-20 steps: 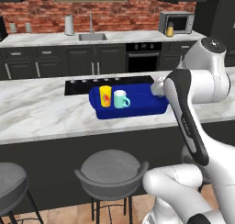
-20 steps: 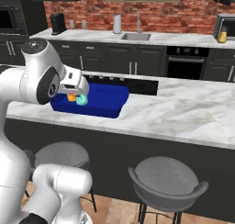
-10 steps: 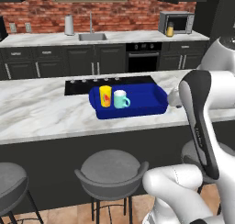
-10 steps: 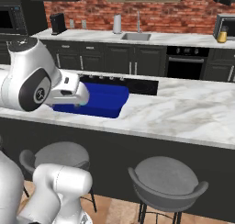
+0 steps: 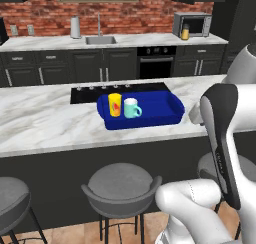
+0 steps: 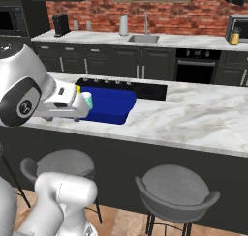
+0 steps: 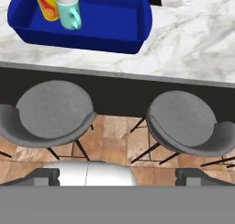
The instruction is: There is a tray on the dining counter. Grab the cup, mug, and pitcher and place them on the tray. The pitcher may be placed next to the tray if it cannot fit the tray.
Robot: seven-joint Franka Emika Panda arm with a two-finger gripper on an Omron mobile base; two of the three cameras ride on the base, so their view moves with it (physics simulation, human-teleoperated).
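Pulled back from the deep-blue rectangular tray (image 5: pixel 150 110), the white arm's two-finger gripper (image 7: pixel 117 175) now hangs off the marble dining counter (image 5: pixel 45 128), jaws spread, empty. Yellow cup (image 5: pixel 115 104) and teal mug (image 5: pixel 132 108) stand inside the tray.

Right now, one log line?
cup: in tray | mug: in tray, beside cup | pincer: open, empty
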